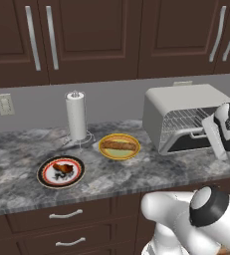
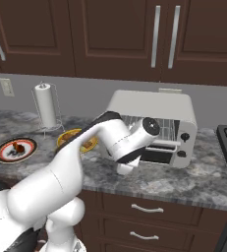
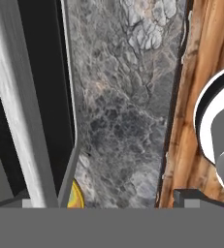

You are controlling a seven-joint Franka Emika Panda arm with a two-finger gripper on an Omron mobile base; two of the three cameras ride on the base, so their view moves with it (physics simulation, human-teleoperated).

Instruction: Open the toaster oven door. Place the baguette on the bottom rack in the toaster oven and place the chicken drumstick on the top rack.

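No writing is legible on the boxy white toaster oven point(image 1: 178, 112), whose dark glass door point(image 1: 193, 142) hangs open; claw point(image 3: 108, 203) released above the grey marble tabletop point(image 3: 123, 121).

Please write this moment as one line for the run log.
stage: opening door | toaster oven door: partly open | gripper: open, empty, beside door | baguette: on yellow plate | chicken drumstick: on red-rimmed plate

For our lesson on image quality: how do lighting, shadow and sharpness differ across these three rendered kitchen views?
Left base view: even, soft light, a faint shadow beside the paper towel roll, no glare. Right base view: equally flat light, with the arm covering part of the toaster oven. Hand view: tilted, close on the counter, whose marbling looks coarse and smeared.
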